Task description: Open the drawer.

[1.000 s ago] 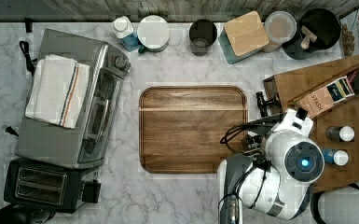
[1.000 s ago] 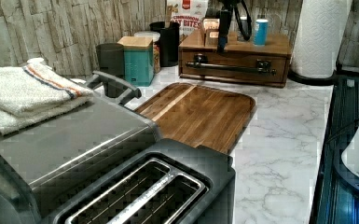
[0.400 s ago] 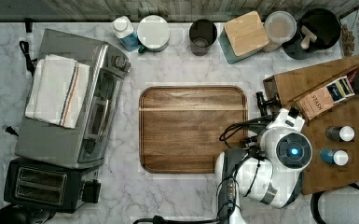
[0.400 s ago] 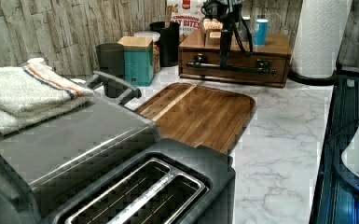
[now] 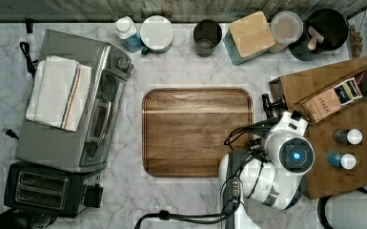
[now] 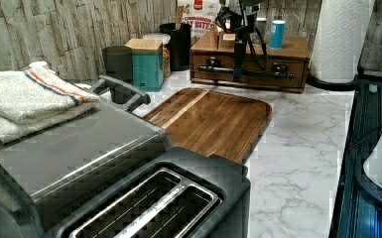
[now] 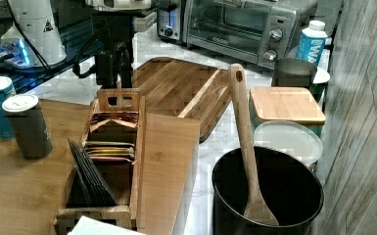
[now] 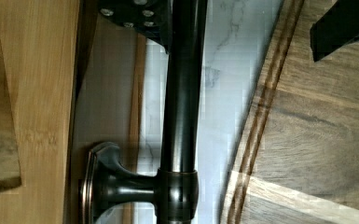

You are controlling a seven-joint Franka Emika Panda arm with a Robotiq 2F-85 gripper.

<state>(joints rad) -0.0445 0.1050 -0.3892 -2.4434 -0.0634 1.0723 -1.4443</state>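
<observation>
2 fingers [image 8: 140,16] stand wide apart, straddling the drawer's [image 6: 248,65] black bar handle [image 8: 182,93] without gripping it.

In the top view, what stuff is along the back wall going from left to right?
Blue bottle → white lid → dark cup → teal box with wooden lid → clear-lidded jar → black pot with wooden spoon.

In the top view, we find the drawer [image 5: 277,125] front largely hidden beneath the arm [image 5: 276,167]. In the wrist view, the handle [image 8: 182,93] is cut off at both ends.
</observation>
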